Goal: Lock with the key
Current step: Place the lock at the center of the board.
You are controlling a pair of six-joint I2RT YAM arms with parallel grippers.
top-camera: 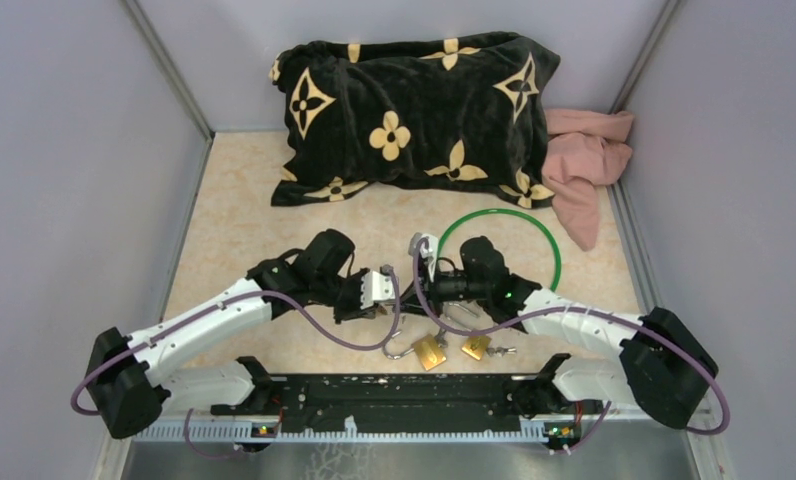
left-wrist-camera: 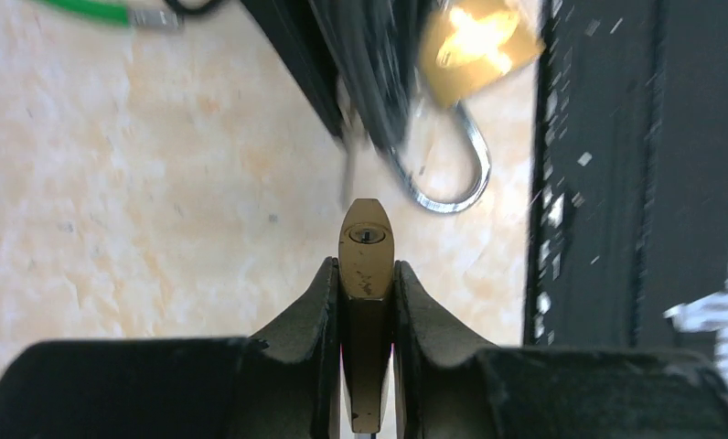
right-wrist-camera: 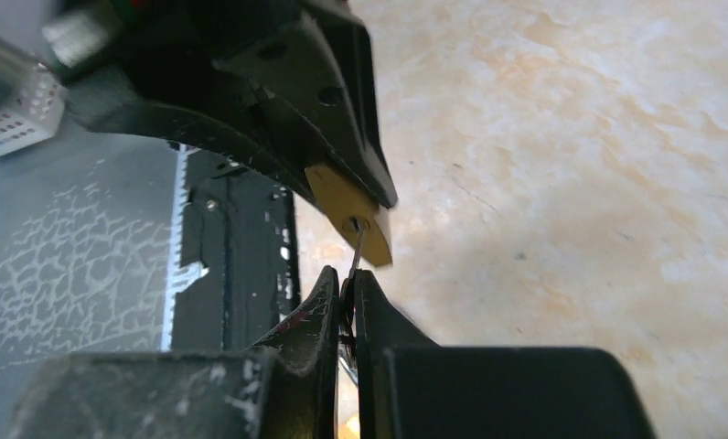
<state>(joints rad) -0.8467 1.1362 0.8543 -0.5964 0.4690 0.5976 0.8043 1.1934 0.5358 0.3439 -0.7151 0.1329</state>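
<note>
My left gripper (left-wrist-camera: 367, 271) is shut on a brass padlock (left-wrist-camera: 367, 229), its keyhole end poking out past the fingertips. In the right wrist view the same padlock (right-wrist-camera: 353, 212) sits in the left fingers (right-wrist-camera: 287, 101), and the thin blade of the key (right-wrist-camera: 356, 254) reaches up with its tip at the keyhole. My right gripper (right-wrist-camera: 348, 285) is shut on the key's head. From above, the left gripper (top-camera: 382, 290) and right gripper (top-camera: 424, 288) face each other at mid-table, almost touching.
Two more brass padlocks (top-camera: 430, 351) (top-camera: 476, 346) lie near the front, by the black rail (top-camera: 404, 395). A green ring (top-camera: 494, 212) lies behind the right arm. A black patterned pillow (top-camera: 414, 115) and pink cloth (top-camera: 584, 160) are at the back.
</note>
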